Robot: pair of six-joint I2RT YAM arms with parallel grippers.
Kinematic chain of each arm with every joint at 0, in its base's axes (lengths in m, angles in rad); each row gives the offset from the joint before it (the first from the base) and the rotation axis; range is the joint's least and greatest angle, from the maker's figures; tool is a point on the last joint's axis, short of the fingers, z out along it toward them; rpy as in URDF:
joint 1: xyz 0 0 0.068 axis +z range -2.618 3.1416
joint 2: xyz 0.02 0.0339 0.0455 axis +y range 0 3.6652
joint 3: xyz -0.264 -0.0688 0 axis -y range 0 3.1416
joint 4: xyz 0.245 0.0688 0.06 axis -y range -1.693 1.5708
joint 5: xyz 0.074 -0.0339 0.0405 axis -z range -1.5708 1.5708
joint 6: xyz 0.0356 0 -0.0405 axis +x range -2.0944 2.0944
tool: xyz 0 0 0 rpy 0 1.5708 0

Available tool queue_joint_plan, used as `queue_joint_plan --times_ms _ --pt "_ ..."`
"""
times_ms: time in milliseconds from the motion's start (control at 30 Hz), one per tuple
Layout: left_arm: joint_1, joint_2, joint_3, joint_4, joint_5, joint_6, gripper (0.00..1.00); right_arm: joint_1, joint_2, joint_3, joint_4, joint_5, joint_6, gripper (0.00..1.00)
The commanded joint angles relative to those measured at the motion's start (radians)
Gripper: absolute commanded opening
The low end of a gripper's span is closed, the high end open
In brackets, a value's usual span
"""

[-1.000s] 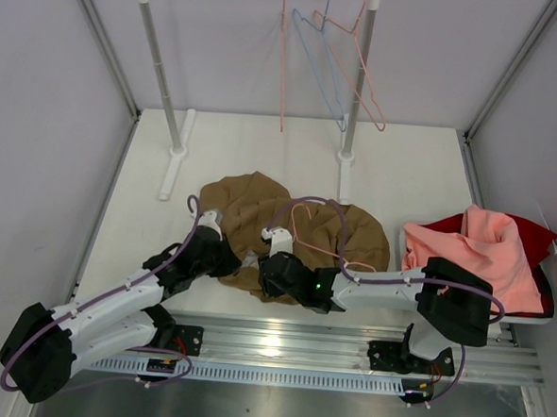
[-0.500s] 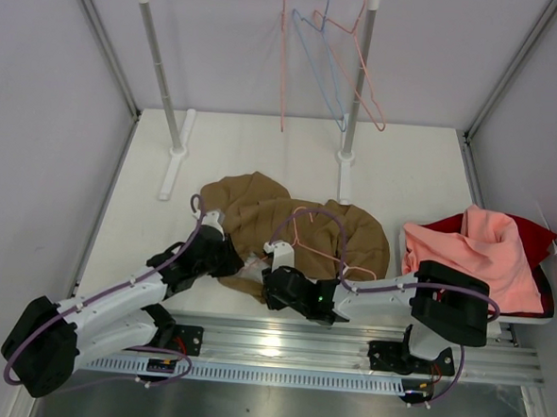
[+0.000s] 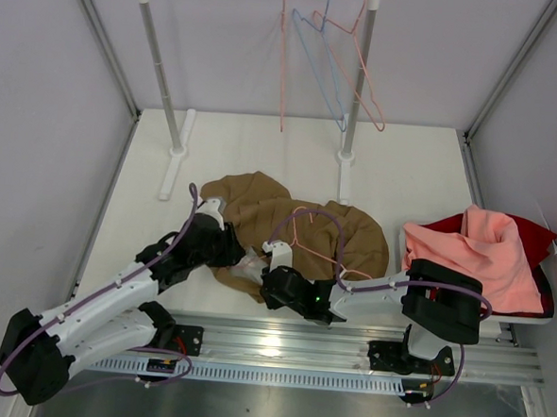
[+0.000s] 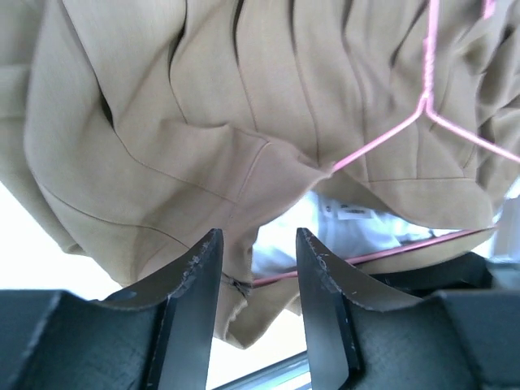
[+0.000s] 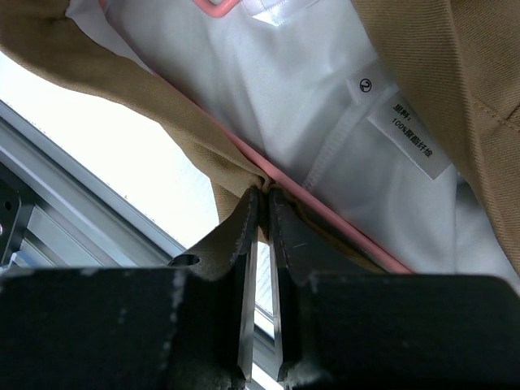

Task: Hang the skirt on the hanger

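On the bench (image 3: 403, 178), the right gripper (image 5: 264, 195) pinches the skirt (image 3: 260, 203) waistband beside the hanger (image 4: 423, 114) bar; the left gripper (image 4: 258, 240) hovers open. The thin cloth could slip free and drag the hanger askew.

rack (image 3: 156, 45): far side, blue hanger (image 3: 315, 71) hung | pink cloth (image 3: 475, 249): atop red cloth (image 3: 534, 232), right

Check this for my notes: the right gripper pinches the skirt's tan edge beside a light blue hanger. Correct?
No: the hanger is salmon-pink, not light blue; the right wrist view shows it. The right gripper does pinch the tan edge of the skirt beside it.
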Motion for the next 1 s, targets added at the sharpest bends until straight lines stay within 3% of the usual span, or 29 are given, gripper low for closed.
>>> queue_joint_plan --times_ms 0,200,400,567,967 --pt "-0.003 -0.052 0.088 -0.068 -0.047 0.068 0.47 -0.005 0.029 0.000 -0.015 -0.008 -0.004 0.11" --pt "-0.012 -0.073 0.171 -0.111 -0.004 0.148 0.43 -0.006 0.032 0.001 -0.021 -0.008 -0.002 0.09" --pt "-0.089 0.008 0.199 -0.137 0.053 0.131 0.32 -0.006 0.032 0.000 -0.021 -0.009 0.001 0.08" --pt "-0.141 0.071 0.185 -0.113 0.081 0.080 0.30 -0.009 0.029 0.000 -0.027 -0.008 0.001 0.07" --pt "-0.152 0.249 0.138 0.031 -0.065 0.053 0.45 -0.011 0.023 -0.002 -0.044 -0.003 0.002 0.06"
